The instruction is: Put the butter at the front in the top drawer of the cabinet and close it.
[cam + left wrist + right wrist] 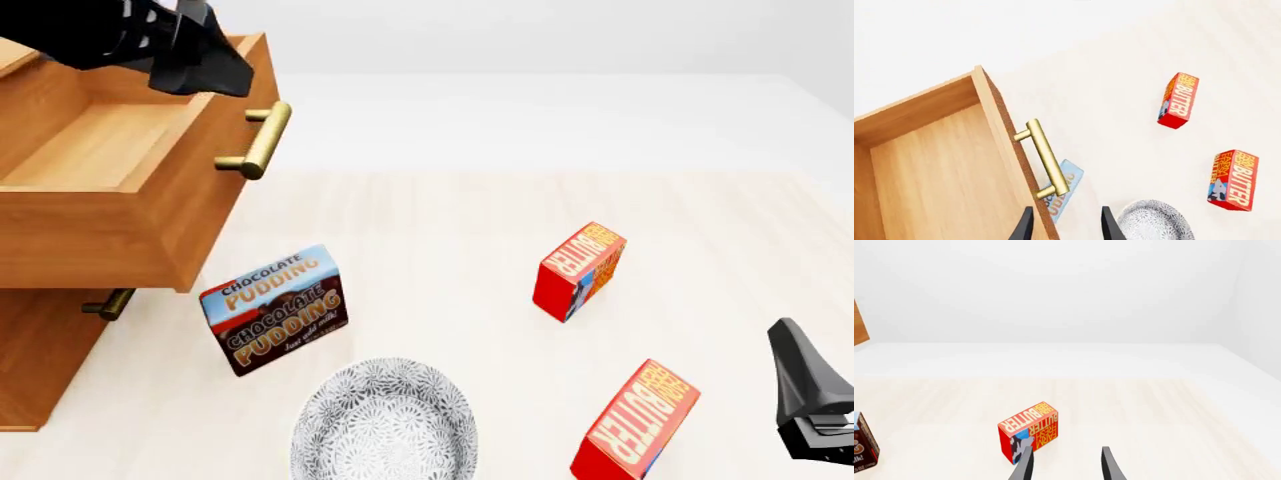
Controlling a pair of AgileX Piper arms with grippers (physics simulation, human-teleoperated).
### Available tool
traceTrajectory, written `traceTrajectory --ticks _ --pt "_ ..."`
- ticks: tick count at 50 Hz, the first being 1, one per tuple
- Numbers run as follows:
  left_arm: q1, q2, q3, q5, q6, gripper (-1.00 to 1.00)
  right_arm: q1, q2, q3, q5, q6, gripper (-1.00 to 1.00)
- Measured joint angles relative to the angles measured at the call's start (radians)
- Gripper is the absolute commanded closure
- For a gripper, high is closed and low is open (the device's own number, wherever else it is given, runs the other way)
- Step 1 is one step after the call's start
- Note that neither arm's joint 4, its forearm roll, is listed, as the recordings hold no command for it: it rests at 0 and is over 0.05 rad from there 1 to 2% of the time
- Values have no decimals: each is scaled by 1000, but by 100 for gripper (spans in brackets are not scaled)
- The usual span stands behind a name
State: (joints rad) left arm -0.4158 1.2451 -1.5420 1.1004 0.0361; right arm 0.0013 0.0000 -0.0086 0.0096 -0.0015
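Note:
The cabinet [54, 330] stands at the left with its top drawer [107, 150] pulled out, plain wood and empty inside [941, 175], brass handle [1043, 157] on its front. Two alike red butter cartons stand on the table. The front butter [638, 425] is near the front edge and also shows in the left wrist view [1234, 180]. The rear butter [581, 270] [1179, 100] appears to be the one in the right wrist view [1029, 437]. My left gripper [214, 70] [1066, 227] is open and empty above the drawer front. My right gripper [794, 345] [1066, 465] is open and empty, right of the front butter.
A blue-and-brown chocolate pudding box [274, 310] stands just in front of the cabinet, partly under the open drawer [1062, 190]. A grey patterned plate [384, 420] lies near the front edge, left of the front butter. The lower drawer's handle [107, 303] shows under the open one.

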Motion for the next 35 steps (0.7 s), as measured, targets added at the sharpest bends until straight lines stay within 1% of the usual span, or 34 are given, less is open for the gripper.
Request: traceTrajectory --ticks 5,20,25,35 --pt "-53 25 -11 -13 12 -100 0 0 0 0 0 -100" --pt "-189 109 -49 -66 15 -100 0 0 0 0 0 -100" --pt "-223 133 -54 -98 33 -100 0 0 0 0 0 -100" --pt "-299 205 -61 -185 41 -100 0 0 0 0 0 -100"
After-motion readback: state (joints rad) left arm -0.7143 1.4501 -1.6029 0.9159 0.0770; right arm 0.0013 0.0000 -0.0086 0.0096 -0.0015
